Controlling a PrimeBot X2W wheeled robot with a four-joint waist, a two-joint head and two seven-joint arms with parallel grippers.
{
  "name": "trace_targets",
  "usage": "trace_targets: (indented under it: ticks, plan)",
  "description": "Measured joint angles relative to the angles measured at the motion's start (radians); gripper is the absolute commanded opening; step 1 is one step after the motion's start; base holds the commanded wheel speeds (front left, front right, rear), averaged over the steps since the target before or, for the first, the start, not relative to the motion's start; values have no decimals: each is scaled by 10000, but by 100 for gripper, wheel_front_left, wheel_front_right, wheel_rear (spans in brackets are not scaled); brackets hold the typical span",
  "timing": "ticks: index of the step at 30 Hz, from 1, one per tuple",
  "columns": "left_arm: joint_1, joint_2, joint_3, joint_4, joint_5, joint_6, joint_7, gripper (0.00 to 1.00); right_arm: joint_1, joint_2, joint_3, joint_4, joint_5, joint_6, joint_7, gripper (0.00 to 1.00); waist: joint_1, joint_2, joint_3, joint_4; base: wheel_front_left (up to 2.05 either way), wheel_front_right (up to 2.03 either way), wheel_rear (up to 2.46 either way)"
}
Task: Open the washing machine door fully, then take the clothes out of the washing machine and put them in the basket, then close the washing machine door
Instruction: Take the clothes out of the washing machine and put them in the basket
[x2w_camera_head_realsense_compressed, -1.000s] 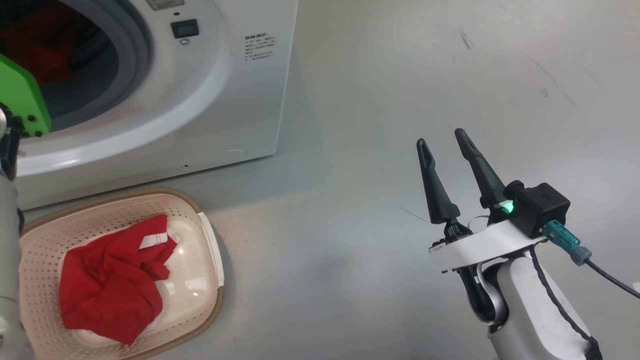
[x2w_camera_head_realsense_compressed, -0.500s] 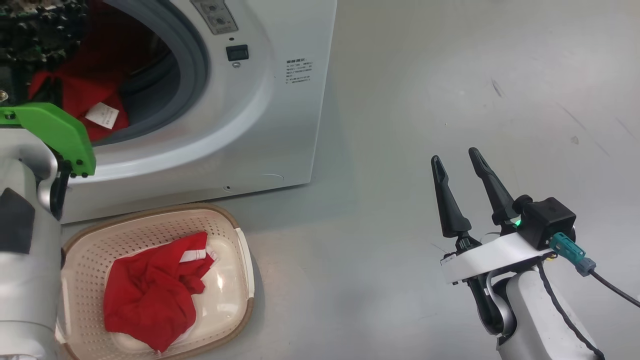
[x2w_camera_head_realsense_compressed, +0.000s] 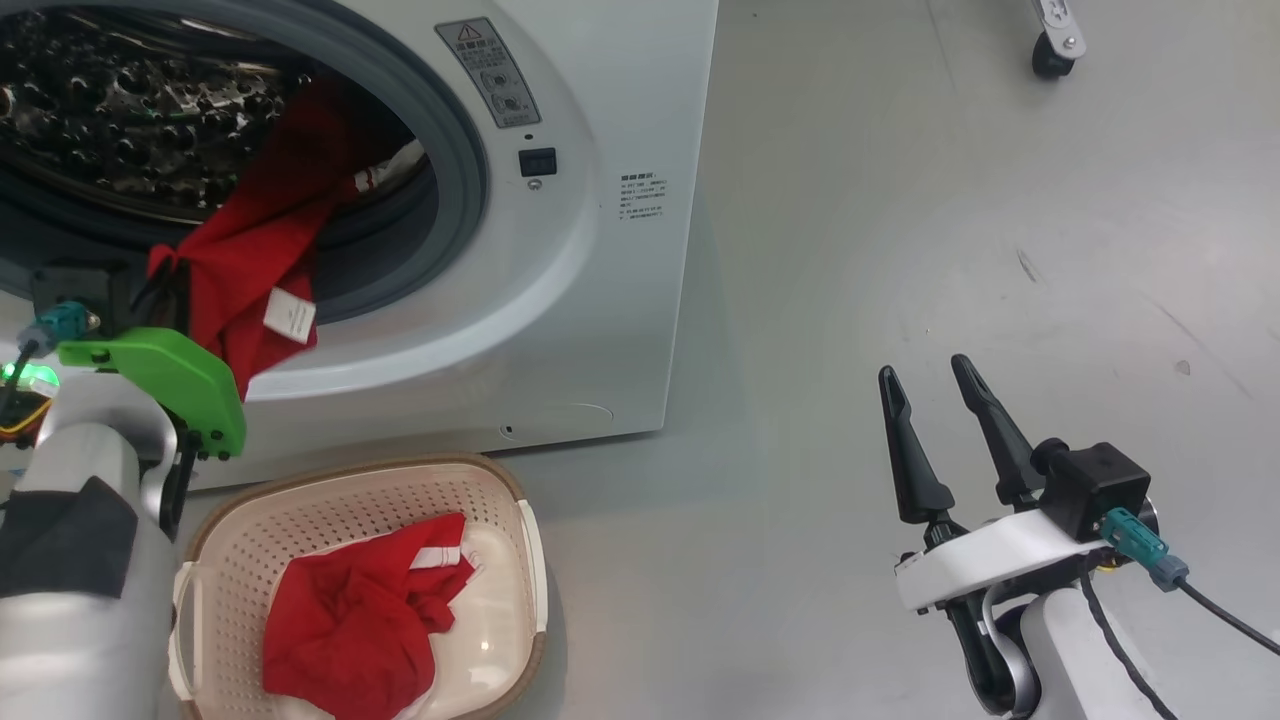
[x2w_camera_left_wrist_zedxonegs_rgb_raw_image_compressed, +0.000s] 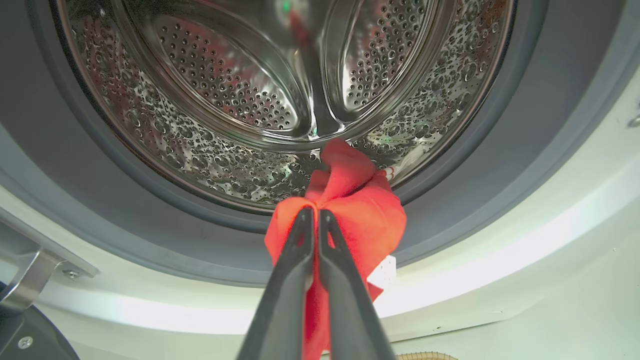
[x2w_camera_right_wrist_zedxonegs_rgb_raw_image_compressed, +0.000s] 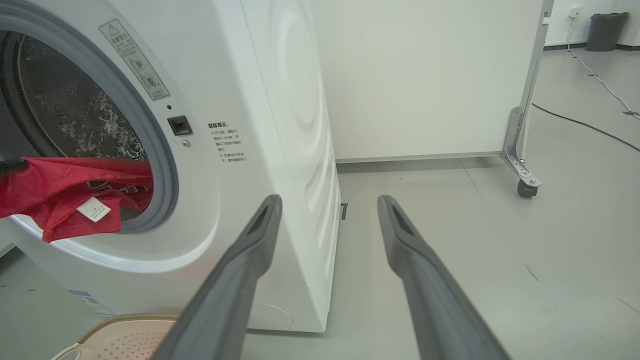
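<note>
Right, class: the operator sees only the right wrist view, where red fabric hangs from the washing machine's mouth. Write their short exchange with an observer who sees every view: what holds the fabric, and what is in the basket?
Operator: What is holding the red garment at the mouth?
Observer: The left gripper. Its fingers are shut on a bunched fold of it, in front of the grey door seal.
Operator: I see just a bit of the basket. Is it empty?
Observer: No. A crumpled red cloth with a white stripe already lies in it.
</note>
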Motion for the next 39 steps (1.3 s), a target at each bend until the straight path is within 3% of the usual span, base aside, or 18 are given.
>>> trace_targets:
  ticks: [13, 27, 39]
  plan:
    - [1096, -184, -94, -196, -12, -29, -924, 0, 574, -2, -102, 142, -2, 127, 0, 100, 0, 0, -963, 311, 0, 0, 0]
    - [1981, -255, -245, -796, -12, -33, -1252, 0, 1002, -21, -238, 192, -2, 201, 0, 100, 0, 0, -1725, 552, 0, 0, 0]
    - [2119, -430, -240, -2366, -2, -25, -1522, 0, 1134, -81, -345, 140, -2, 221, 0, 100, 0, 0, -1882, 741, 0, 0, 0]
